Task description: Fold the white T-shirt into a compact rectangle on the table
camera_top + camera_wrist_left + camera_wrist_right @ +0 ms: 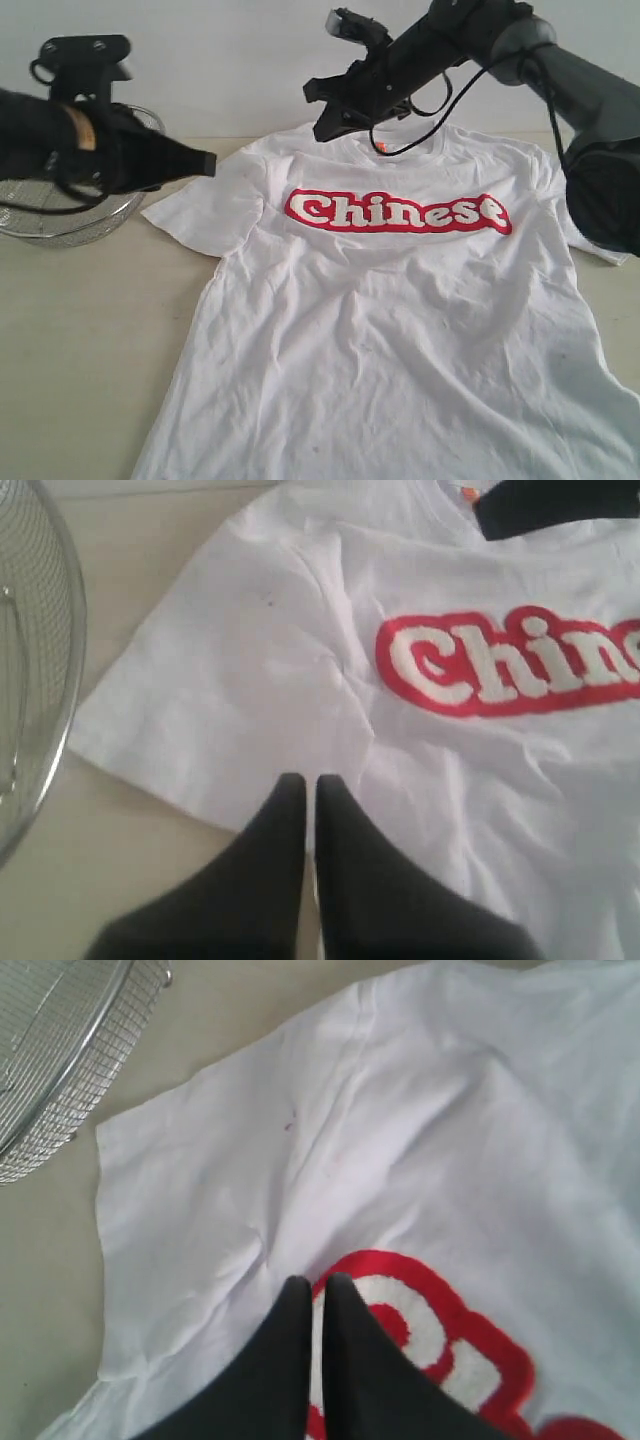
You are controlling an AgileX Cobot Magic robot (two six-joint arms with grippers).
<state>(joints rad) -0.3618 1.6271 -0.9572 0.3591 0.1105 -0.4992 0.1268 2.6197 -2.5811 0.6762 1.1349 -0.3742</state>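
white T-shirt [400, 330], red-and-white lettering [398, 211], beige table [80, 340]

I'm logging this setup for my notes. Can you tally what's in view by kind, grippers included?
T-shirt: 1
Wire basket: 1
Grippers: 2 (left gripper, right gripper)
Total: 4

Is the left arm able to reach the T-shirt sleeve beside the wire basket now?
Probably yes. The shut left tool is close by that sleeve of the white T-shirt; nothing lies between them, and the wire basket sits aside.
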